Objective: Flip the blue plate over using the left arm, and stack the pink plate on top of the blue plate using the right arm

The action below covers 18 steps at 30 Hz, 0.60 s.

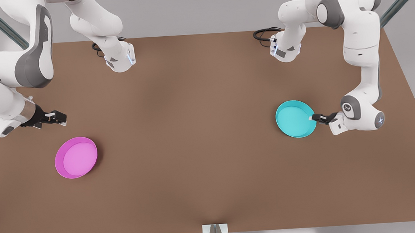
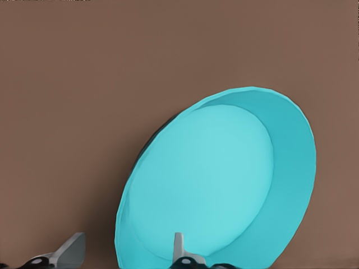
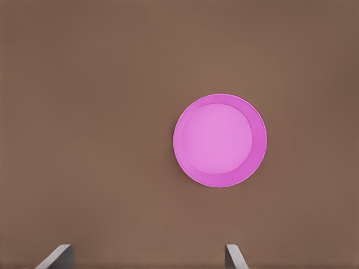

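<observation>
The blue plate (image 1: pixel 295 120) lies rim up on the table toward the front view's right. My left gripper (image 1: pixel 314 117) reaches in low from that plate's right side. In the left wrist view the blue plate (image 2: pixel 224 185) is close, and the left gripper (image 2: pixel 126 253) is open with one finger inside the rim and one outside. The pink plate (image 1: pixel 76 157) lies rim up toward the front view's left. My right gripper (image 1: pixel 60 117) hovers open above and behind it. The right wrist view looks down on the pink plate (image 3: pixel 220 140) beyond the right gripper (image 3: pixel 147 258), which holds nothing.
The brown table (image 1: pixel 202 149) carries both arm bases (image 1: pixel 119 59) at its far edge, with black cables beside them. A small grey bracket (image 1: pixel 214 229) sits at the middle of the near edge. Bare tabletop lies between the two plates.
</observation>
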### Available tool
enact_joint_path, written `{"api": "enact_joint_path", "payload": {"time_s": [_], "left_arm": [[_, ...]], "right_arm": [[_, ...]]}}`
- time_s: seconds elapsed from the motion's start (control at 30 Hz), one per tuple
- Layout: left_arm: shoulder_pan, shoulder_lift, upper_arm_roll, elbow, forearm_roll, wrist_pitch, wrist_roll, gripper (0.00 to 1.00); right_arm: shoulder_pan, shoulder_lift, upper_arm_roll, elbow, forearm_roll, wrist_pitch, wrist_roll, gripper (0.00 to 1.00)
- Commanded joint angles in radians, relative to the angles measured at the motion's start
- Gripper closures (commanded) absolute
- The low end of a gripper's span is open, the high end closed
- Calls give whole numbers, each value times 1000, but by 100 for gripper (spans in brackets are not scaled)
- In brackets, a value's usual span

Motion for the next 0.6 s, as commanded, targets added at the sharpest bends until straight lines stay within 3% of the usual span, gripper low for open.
{"api": "enact_joint_path", "payload": {"time_s": [0.0, 0.2, 0.57], "left_arm": [[-1, 2, -1, 1, -18, 23, 211, 22], [-9, 1, -6, 1, -18, 44, -22, 31], [-15, 10, -7, 3, -18, 50, -303, 31]], "right_arm": [[0, -1, 0, 0, 1, 0, -6, 0], [0, -1, 0, 0, 1, -2, -9, 0], [0, 1, 0, 0, 1, 0, -11, 0]]}}
